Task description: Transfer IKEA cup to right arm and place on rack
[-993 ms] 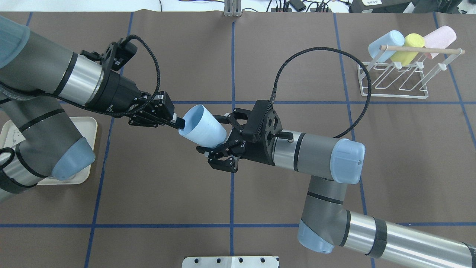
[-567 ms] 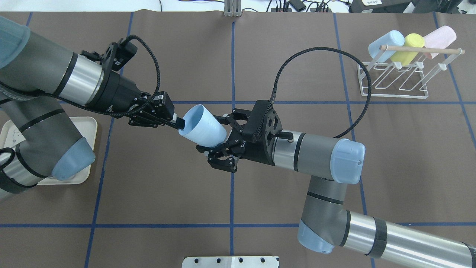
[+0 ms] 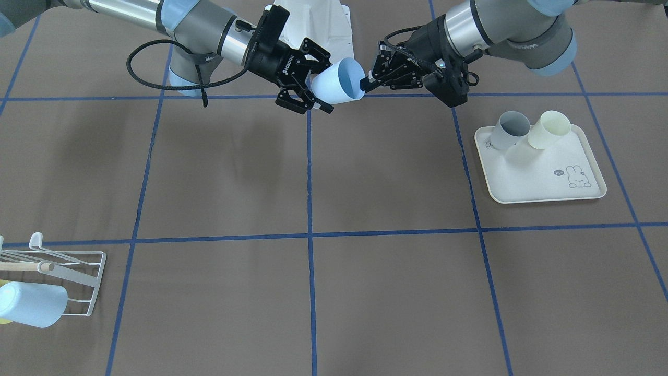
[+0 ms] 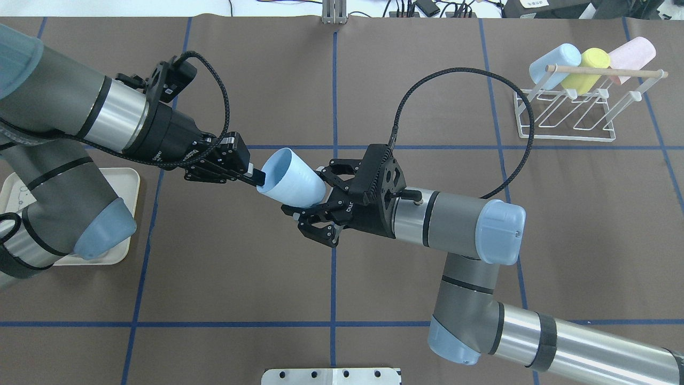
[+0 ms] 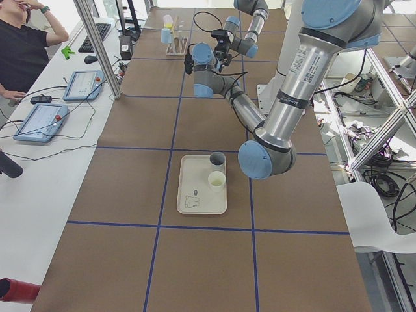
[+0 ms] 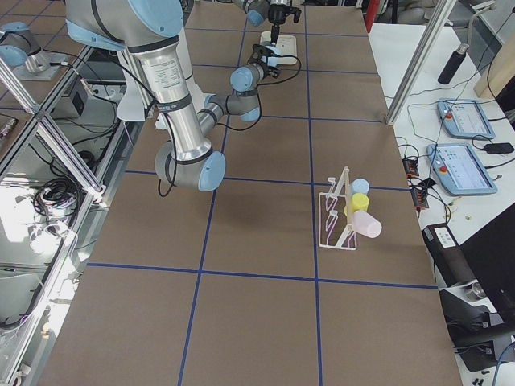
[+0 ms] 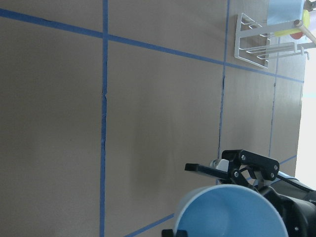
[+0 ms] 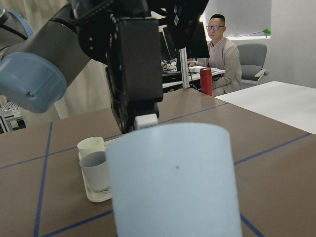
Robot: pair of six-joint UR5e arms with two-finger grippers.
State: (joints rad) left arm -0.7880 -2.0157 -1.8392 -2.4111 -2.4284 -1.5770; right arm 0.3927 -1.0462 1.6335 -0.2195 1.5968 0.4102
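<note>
Two grippers meet mid-frame in the overhead view; the left gripper (image 4: pixel 257 176) pinches the rim of the pale blue IKEA cup (image 4: pixel 293 179), tipped on its side above the table; the right gripper (image 4: pixel 307 192) straddles its base, fingers wide; the rack (image 4: pixel 641 72) stands upper right, well apart.

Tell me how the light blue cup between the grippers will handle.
Probably light and stiff: the left gripper holds the cup sideways by its rim, undeformed. Its smooth tapered wall may slip in the right gripper, which straddles the narrow base.
</note>
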